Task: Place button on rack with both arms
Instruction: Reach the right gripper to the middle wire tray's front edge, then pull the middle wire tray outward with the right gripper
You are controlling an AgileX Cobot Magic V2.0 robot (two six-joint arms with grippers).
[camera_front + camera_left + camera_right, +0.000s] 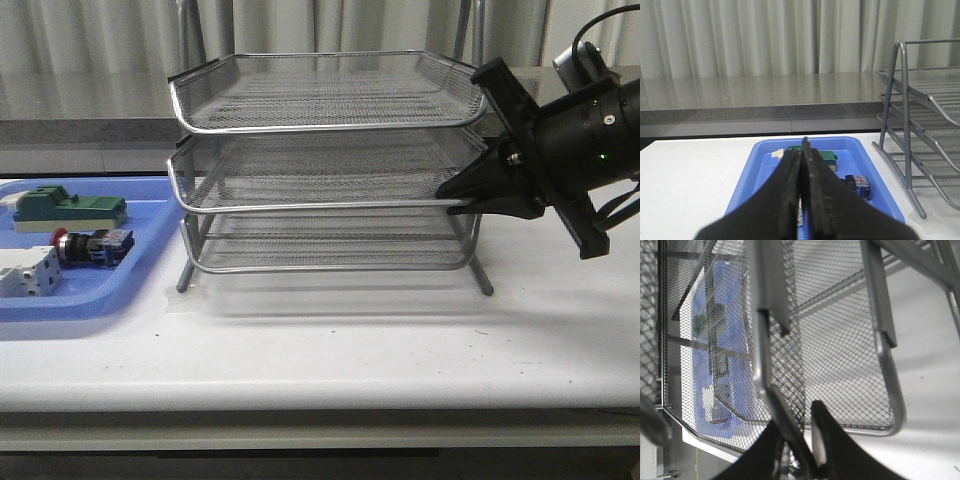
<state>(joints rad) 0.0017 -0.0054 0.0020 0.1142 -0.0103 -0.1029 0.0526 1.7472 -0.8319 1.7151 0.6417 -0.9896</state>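
Lying in blue tray [120,285]: button [92,246] | rack [330,165]: tiers bare

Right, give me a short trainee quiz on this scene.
1. True or false: the button lies in the blue tray.
2. Which tier of the rack does the right pincer meet? A top, B middle, C bottom.
3. Fill in: the left pincer is ____ (open or shut) and holds nothing.
Key: 1 true; 2 B; 3 shut.
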